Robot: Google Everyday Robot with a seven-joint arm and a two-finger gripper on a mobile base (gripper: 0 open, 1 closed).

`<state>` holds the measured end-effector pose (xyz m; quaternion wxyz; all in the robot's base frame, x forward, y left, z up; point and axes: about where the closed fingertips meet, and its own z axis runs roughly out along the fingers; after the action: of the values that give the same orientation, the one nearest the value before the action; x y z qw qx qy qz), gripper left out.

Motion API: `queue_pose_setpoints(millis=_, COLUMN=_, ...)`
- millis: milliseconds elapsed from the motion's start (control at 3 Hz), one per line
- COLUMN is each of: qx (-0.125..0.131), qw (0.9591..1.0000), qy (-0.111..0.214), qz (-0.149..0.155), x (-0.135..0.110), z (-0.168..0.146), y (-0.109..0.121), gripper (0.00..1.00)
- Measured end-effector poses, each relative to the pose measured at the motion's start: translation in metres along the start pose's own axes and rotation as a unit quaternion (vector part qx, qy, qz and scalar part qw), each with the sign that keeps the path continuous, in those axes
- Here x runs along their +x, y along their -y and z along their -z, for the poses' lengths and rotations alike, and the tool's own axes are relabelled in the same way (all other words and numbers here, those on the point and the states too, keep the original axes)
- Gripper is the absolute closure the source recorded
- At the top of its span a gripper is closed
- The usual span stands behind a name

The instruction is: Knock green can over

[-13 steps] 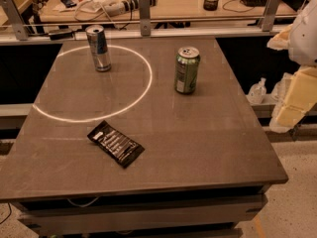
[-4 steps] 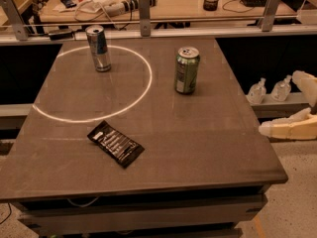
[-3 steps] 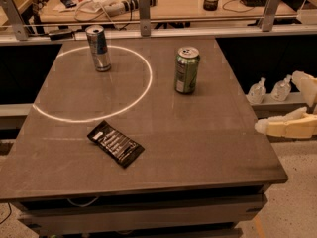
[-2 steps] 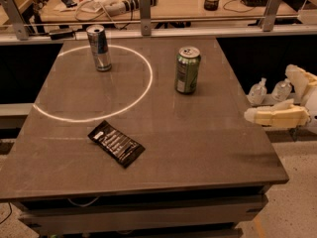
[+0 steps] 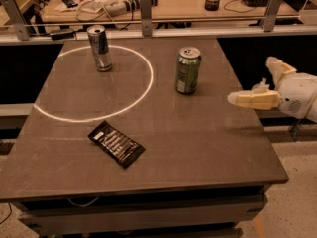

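Hovering at the right edge of the dark grey counter (image 5: 198, 148), the cream end effector (image 5: 251, 81) is spread and empty. The green aluminium drink can (image 5: 188, 70) stands upright toward the far right corner.

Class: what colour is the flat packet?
The packet is black with white markings, camera view. Gripper at table's right edge.

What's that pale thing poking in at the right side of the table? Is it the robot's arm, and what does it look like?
Yes. The gripper, at the right edge of the table, is a cream-yellow, blunt, elongated piece. Behind it is a smooth, rounded white arm housing with a small dotted patch on its side. No lettering shows.
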<state>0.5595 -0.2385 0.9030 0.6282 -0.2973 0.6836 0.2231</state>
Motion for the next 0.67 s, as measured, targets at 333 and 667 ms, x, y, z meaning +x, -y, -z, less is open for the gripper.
queue_pose_setpoints(millis=333, qx=-0.022, qw=0.9997, qy=-0.003, qz=-0.010, x=0.004, z=-0.034, y=0.014, gripper=0.00)
queue_pose_setpoints(millis=667, qx=-0.060, qw=0.9981, qy=0.004, qz=-0.014, x=-0.001, z=-0.070, y=0.012, gripper=0.00)
